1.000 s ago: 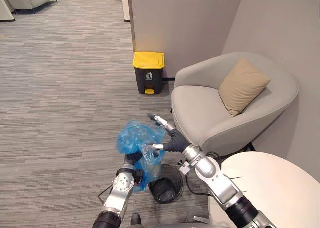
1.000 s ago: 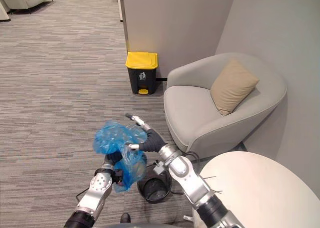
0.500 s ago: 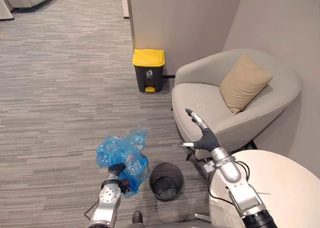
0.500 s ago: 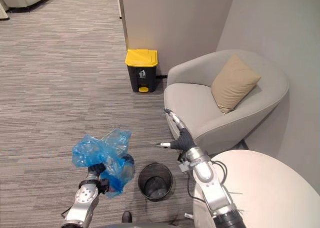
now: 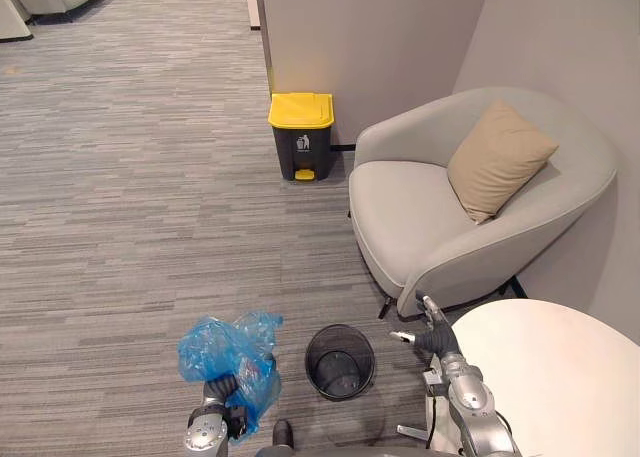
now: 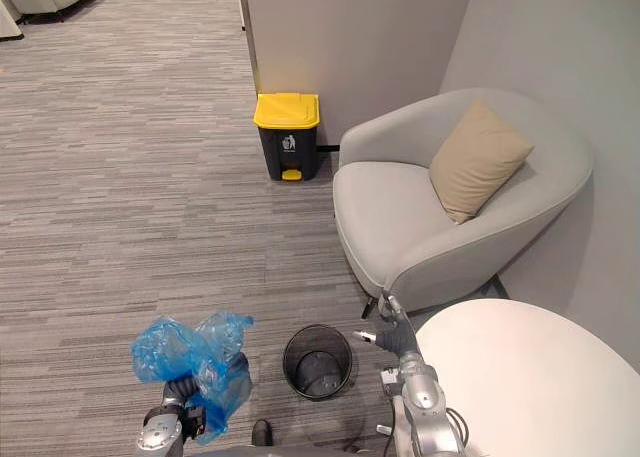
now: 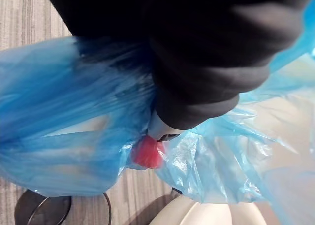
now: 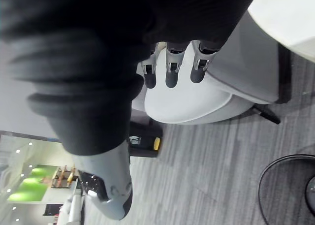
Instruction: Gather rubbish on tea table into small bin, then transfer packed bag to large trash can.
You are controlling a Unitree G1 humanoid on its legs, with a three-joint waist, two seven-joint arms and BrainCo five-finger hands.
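Bag status: blue bag (image 5: 229, 353) is off the carpet (image 5: 130, 207), bunched above and hanging below the left hand (image 5: 221, 394), low at the robot's left. In the left wrist view the plastic wraps round the hand's dark cover and hides most of the fingers; they seem curled into the gathered plastic, gripping it. A small red item (image 7: 147, 152) shows through the film. Small bin (image 5: 340, 361), black mesh, stands upright on the carpet just right of the bag, apart from it. Right hand (image 5: 433, 335) hovers beside the round white table (image 5: 560, 377), near the bin's right; fingers (image 8: 167, 75) straight, thumb apart, holding nothing. Large trash can (image 5: 301, 138), dark with its yellow lid closed, stands against the wall, well apart from the bag. Grey armchair (image 5: 420, 212) with a tan cushion (image 5: 500, 157) sits to the can's right.
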